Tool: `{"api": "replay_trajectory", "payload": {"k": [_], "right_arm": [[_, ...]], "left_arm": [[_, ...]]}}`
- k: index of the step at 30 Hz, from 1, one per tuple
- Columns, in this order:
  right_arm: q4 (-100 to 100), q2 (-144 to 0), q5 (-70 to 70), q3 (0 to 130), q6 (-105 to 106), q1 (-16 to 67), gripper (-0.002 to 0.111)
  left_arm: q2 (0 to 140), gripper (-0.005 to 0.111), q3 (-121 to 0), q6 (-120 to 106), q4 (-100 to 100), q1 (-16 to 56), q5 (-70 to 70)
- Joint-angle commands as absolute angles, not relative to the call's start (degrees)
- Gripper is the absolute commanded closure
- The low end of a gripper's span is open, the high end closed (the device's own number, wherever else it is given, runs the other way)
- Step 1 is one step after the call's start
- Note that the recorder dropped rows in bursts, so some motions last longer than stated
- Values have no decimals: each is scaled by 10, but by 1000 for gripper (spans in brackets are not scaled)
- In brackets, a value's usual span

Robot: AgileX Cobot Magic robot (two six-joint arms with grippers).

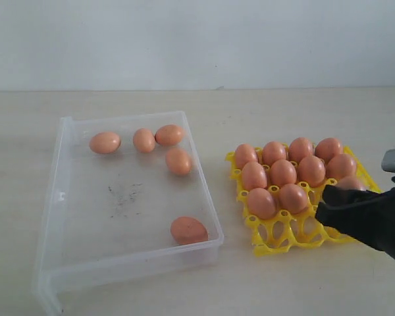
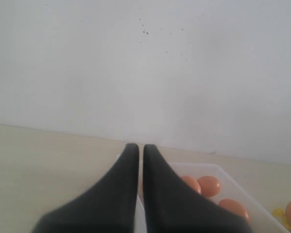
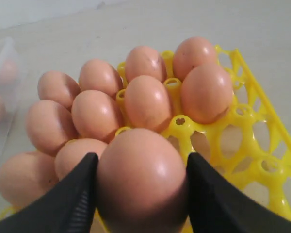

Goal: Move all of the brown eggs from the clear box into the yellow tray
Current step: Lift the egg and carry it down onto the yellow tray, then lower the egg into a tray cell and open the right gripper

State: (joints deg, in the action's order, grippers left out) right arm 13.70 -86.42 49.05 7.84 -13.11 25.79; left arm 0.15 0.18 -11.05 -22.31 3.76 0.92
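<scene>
While five brown oval eggs [image 1: 178,160] lie in the clear plastic box [image 1: 112,224], ten sit in the yellow openwork tray [image 1: 283,237].
Right gripper [image 3: 140,158] pinches an eleventh egg [image 3: 141,187]; left gripper [image 2: 140,150] has its fingers [image 2: 160,194] pressed together.

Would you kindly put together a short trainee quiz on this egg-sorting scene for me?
1. How many smooth orange-brown eggs lie in the shallow transparent plastic box?
2. True or false: the left end effector holds an egg.
3. What is the right end effector shut on? A) nothing; B) a brown egg at the bright yellow openwork plastic tray; C) the box's wall.
Key: 1) five; 2) false, its jaws are shut with nothing between them; 3) B.
</scene>
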Motion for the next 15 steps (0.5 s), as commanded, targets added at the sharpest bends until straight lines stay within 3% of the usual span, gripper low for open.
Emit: {"api": "replay_trajectory", "payload": {"k": [1,15], "right_arm": [[138,-920,511,118,-134,255,109],[188,-1019,508,188,-104,255,109]], "left_arm": [[0,103,0,-106,-229,40,0],[0,103,0,-106,-229,40,0]]}}
